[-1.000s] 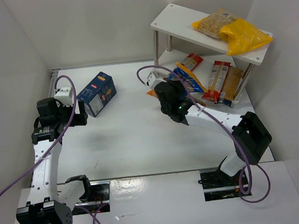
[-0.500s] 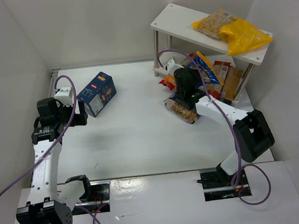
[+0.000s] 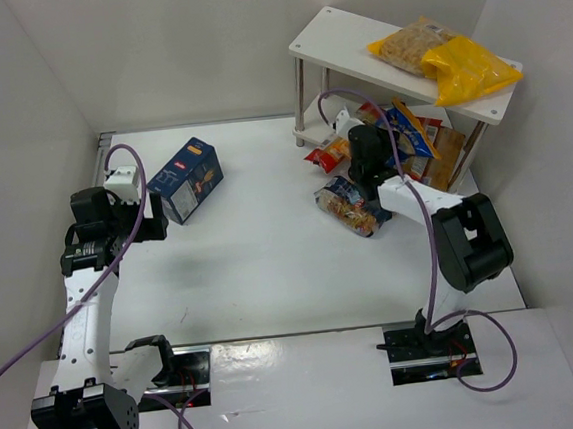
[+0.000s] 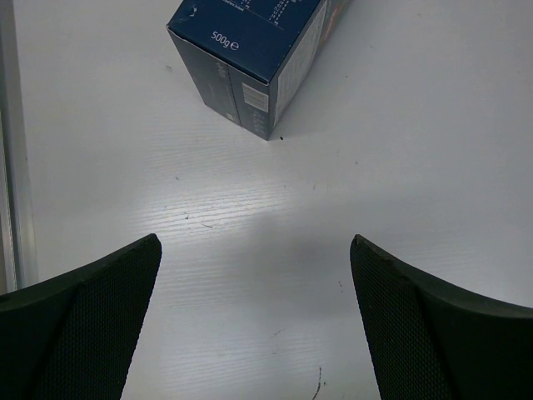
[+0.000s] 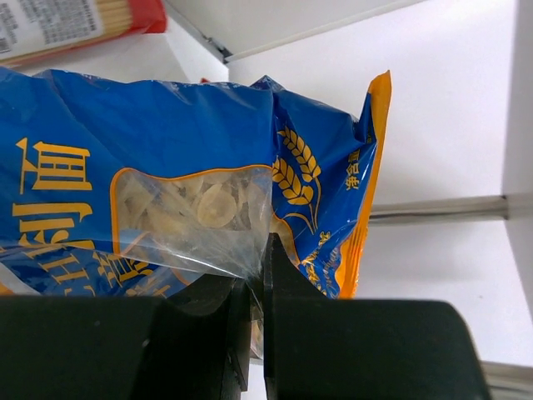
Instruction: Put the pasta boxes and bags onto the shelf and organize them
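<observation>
Right gripper (image 5: 258, 267) pinched tight on the orange-and-blue bag (image 5: 150, 150), carrying it at the front of the shelf (image 3: 332, 42), by the lower tier where long red-orange packets (image 3: 442, 156) lie; yellow bags (image 3: 465, 70) sit on the top board; a small clear bag (image 3: 352, 207) lies on the worktop (image 3: 260, 257) just in front of the shelf. Left gripper (image 4: 254, 250) spread wide and empty, well above the worktop; the dark-blue pasta box (image 4: 250, 50) lies just ahead of it, well apart from the shelf
</observation>
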Robot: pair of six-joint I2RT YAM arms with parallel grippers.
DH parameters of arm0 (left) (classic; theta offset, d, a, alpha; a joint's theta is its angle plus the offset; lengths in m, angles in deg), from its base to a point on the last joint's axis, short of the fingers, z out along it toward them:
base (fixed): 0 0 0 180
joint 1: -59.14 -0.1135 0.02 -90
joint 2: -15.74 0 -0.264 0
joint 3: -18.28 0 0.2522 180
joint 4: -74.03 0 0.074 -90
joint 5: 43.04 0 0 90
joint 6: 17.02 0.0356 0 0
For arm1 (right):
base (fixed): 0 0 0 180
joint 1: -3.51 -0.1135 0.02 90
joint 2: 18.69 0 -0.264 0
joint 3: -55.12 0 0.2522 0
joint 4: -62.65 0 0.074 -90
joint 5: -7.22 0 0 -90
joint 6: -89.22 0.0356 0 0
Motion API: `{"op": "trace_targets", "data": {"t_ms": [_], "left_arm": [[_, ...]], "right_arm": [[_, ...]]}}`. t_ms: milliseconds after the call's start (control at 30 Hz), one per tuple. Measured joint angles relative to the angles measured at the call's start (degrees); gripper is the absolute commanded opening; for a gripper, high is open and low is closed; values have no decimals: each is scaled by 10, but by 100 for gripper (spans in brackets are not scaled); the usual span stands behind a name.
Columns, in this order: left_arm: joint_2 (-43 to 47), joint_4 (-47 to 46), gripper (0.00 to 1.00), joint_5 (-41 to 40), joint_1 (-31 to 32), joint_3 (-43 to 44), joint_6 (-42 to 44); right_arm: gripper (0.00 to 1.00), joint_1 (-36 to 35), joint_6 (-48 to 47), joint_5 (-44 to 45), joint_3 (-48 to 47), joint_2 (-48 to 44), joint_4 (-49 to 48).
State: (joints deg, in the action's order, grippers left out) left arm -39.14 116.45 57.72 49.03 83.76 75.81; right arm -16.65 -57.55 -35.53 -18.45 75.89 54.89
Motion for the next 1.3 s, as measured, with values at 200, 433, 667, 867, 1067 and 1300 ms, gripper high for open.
{"op": "trace_targets", "data": {"t_ms": [200, 433, 667, 867, 1067, 1300], "left_arm": [[0, 0, 100, 0, 0, 0, 0], [5, -2, 100, 0, 0, -5, 0], [6, -2, 100, 0, 0, -5, 0], [6, -3, 100, 0, 0, -5, 0], [6, -3, 100, 0, 0, -5, 0], [6, -3, 100, 0, 0, -5, 0]], "right_arm": [[0, 6, -12, -11, 6, 30, -31], [0, 18, -32, -12, 9, 54, -90], [0, 26, -60, -12, 13, 78, -147], [0, 27, -81, -10, 13, 101, -193], [16, 32, -94, -8, 12, 127, -234], [57, 42, -106, -1, 0, 156, -269]]}}
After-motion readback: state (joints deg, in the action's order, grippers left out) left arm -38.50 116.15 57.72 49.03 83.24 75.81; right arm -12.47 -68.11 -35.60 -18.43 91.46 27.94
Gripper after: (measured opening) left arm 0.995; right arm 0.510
